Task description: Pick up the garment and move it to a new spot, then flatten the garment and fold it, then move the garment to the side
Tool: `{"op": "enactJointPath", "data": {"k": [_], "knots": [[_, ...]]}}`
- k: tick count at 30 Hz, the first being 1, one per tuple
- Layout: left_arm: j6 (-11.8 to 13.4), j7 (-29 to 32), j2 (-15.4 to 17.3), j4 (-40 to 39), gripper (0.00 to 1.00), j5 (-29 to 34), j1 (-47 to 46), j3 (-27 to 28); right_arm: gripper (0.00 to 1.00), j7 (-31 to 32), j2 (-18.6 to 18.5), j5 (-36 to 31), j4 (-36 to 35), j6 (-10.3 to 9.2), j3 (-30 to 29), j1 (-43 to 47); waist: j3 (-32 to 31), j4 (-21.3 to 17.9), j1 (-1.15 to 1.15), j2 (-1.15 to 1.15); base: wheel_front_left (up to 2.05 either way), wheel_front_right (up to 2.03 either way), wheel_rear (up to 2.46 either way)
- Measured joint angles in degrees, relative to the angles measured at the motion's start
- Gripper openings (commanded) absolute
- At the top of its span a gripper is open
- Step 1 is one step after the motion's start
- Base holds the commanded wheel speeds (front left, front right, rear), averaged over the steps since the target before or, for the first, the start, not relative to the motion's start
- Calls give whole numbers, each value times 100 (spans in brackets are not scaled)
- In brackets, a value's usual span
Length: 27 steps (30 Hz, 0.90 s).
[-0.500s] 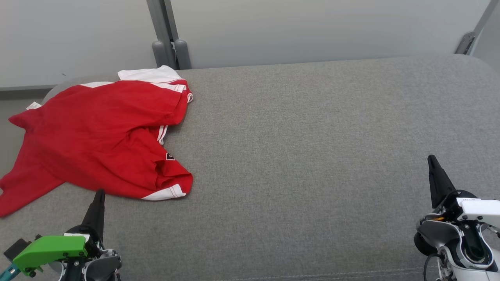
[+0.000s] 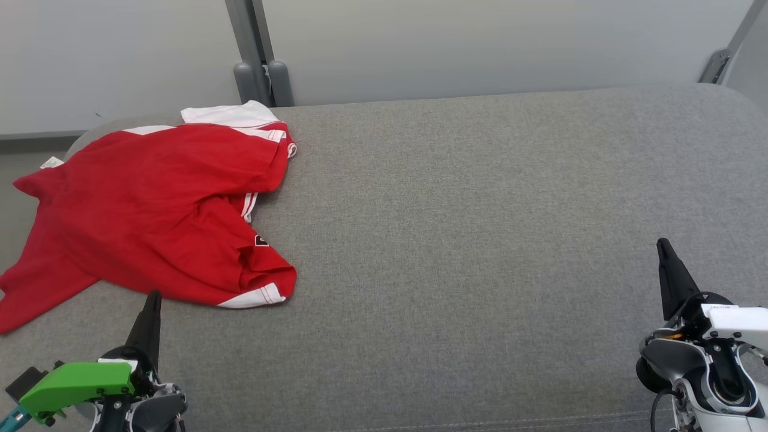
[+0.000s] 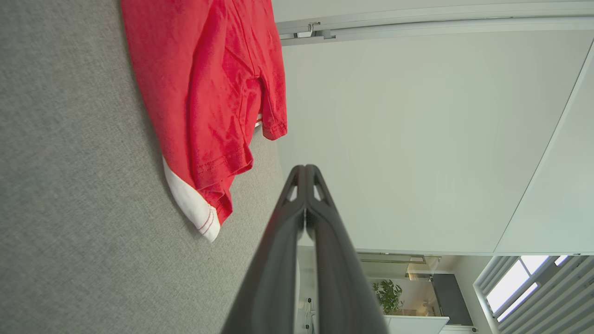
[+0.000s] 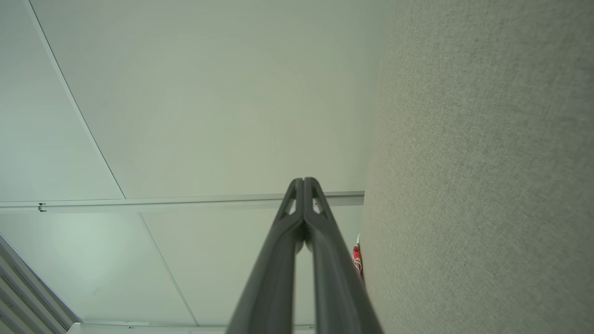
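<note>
Grey cushioned surface carries the red garment, rumpled at its far left corner. Left gripper and right gripper sit empty, fingers together. Pick-up looks not yet begun; next, the left gripper must open and reach the near hem.

In front of me: counter covered w/ grey woven fabric, seam along its near edge, far corners rounded. Behind the far edge, pale wall panels. Grey upright post nr the far-left corner, w/ two short rounded grey stubs at its foot. Metal bracket past the far-right corner. Left wrist view: potted plant & slatted window in bkgd.
</note>
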Motion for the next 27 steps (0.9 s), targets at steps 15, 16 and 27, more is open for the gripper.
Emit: {"op": "enactJointPath", "data": {"k": [15, 16, 27], "knots": [[0, 1, 0, 0, 0, 0, 0, 1, 0, 0, 0, 0, 0, 0, 0, 0, 0, 0, 0, 0, 0, 0, 0], [0, 1, 0, 0, 0, 0, 0, 1, 0, 0, 0, 0, 0, 0, 0, 0, 0, 0, 0, 0, 0, 0, 0], [0, 2, 0, 0, 0, 0, 0, 2, 0, 0, 0, 0, 0, 0, 0, 0, 0, 0, 0, 0, 0, 0, 0]]}}
